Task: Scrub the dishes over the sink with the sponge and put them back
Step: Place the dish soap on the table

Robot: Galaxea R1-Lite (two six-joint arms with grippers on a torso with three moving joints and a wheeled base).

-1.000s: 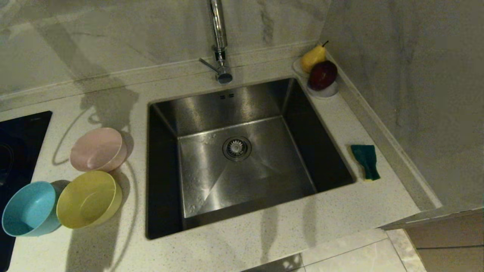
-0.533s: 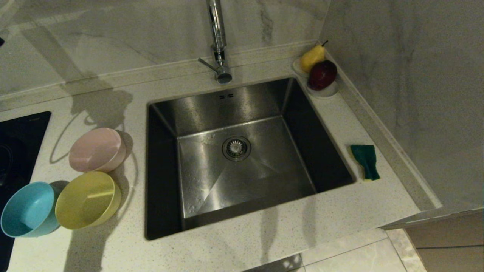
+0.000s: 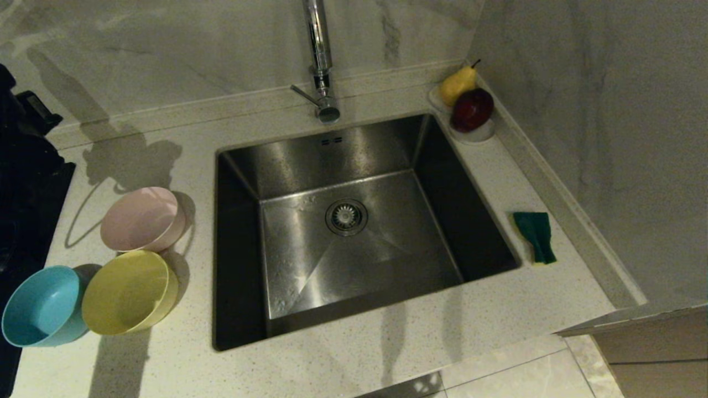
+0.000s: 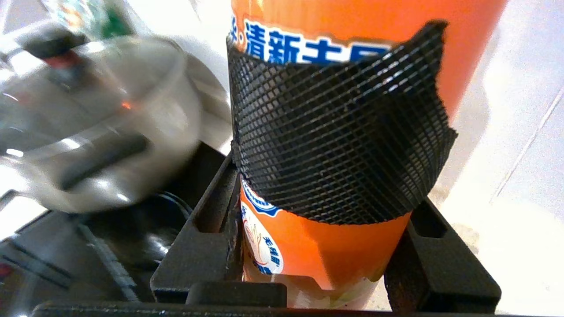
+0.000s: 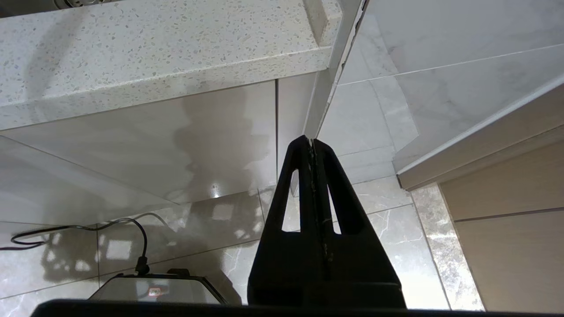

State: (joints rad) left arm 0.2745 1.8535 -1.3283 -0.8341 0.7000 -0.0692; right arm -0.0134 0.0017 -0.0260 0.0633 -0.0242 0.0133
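Note:
Three bowls stand on the counter left of the sink (image 3: pixel 387 265): pink (image 3: pixel 142 218), yellow (image 3: pixel 128 291) and light blue (image 3: pixel 41 305). The green sponge (image 3: pixel 535 236) lies on the counter right of the basin. My left arm (image 3: pixel 22 127) shows as a dark bulk at the far left edge, over the hob. In the left wrist view my left gripper (image 4: pixel 326 229) is shut on an orange bottle (image 4: pixel 396 22) wrapped in black mesh (image 4: pixel 339 145). My right gripper (image 5: pixel 312 143) hangs shut and empty below the counter edge, away from everything.
A tall chrome faucet (image 3: pixel 319 61) rises behind the basin. A white dish with a pear and a dark red apple (image 3: pixel 470 108) sits in the back right corner. A black hob (image 3: pixel 33 221) borders the bowls, with a steel pot (image 4: pixel 88 119) beside the bottle.
My left arm has come into the head view at the far left edge, and its shadow on the counter has slid left. The bowls and the sponge lie as before.

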